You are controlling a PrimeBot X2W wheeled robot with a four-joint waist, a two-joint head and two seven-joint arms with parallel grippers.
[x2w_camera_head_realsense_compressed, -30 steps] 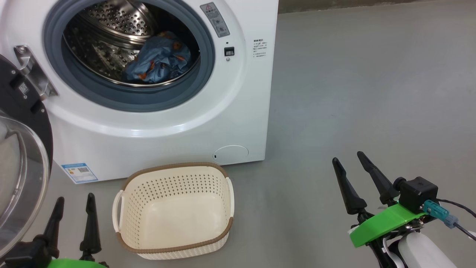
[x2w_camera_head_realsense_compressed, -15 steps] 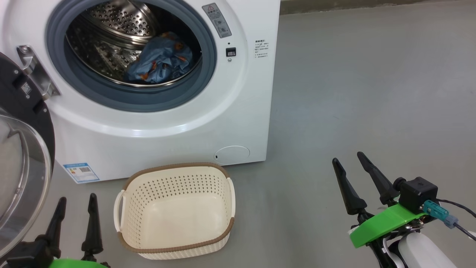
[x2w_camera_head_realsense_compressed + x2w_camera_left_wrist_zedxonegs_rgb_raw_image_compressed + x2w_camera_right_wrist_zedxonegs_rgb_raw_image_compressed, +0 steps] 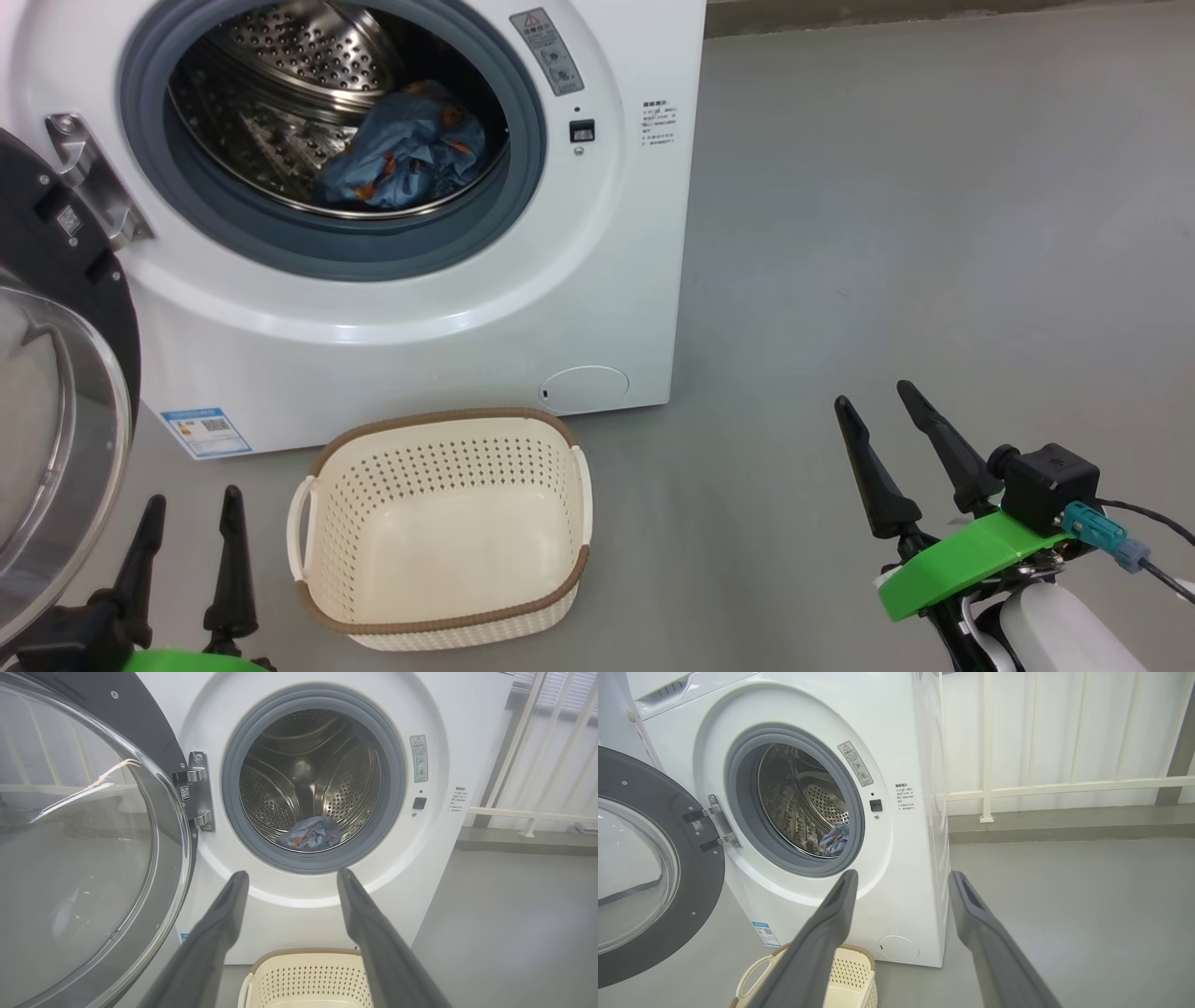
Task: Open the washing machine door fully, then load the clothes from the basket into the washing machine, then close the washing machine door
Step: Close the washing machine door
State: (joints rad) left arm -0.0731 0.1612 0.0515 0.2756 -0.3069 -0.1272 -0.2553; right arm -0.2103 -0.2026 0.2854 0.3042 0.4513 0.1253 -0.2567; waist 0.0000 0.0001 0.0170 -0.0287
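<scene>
— What's the biggest thing in front of the robot?
— The washing machine (image 3: 373,373), a white front-loader standing on a grey floor (image 3: 887,233). Its round opening faces the robot, with a grey gasket (image 3: 308,252) around the perforated steel drum (image 3: 280,84).

— And the washing machine door (image 3: 56,420)?
— Swung wide open to the robot's left, hanging from a metal hinge (image 3: 89,177). The black rim and the inner side of the bulging glass bowl face the camera.

— Where's the basket (image 3: 439,448)?
— On the floor just in front of the machine, below the opening and a little to its right. The bare cream bottom shows, inside the brown rim.

— The clothes (image 3: 401,154)?
— Inside the drum, a crumpled light-blue bundle with orange figures, lying at the bottom near the front lip.

— What about the grippers?
— The left gripper (image 3: 191,499) sits at the lower left, between the door glass and the basket, fingers spread wide with nothing between them. The right gripper (image 3: 874,396) is well off to the right over bare floor, also spread wide and holding nothing.

— Any small details?
— A round cap (image 3: 584,388) low on the machine's front right, just behind the basket, and a blue label sticker (image 3: 205,432) at the lower left corner.
</scene>
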